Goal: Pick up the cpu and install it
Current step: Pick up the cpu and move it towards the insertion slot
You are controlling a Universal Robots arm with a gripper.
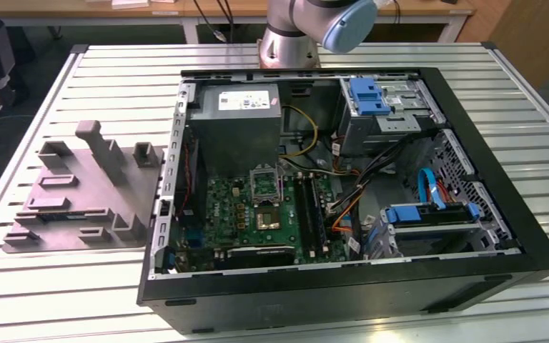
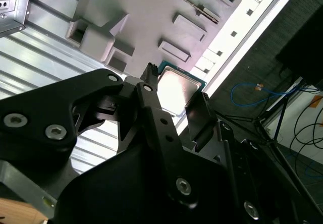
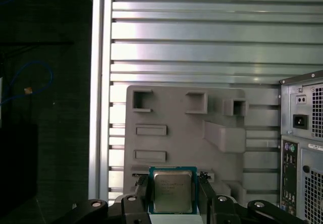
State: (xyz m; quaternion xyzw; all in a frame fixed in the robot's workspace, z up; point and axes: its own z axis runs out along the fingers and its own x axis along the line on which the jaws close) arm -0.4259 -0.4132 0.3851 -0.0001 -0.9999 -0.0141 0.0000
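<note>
While a grey fixture tray (image 1: 83, 200) lies on the slatted desk (image 1: 65, 300) at nine o'clock of the open computer case (image 1: 351, 293) in the exterior view, the first wrist view shows the end effector (image 3: 173, 198) clenched on the cpu (image 3: 172, 188), gripping two opposite edges, the chip held above that tray, apart from it.

Cpu (image 3: 172, 191) in my jaws hangs clear of the tray's (image 3: 176, 108) blocks (image 3: 224, 135). I see open air over the socket (image 1: 266, 214), with the power supply box (image 1: 239, 132) and cables (image 1: 351, 171) crowding beside.
</note>
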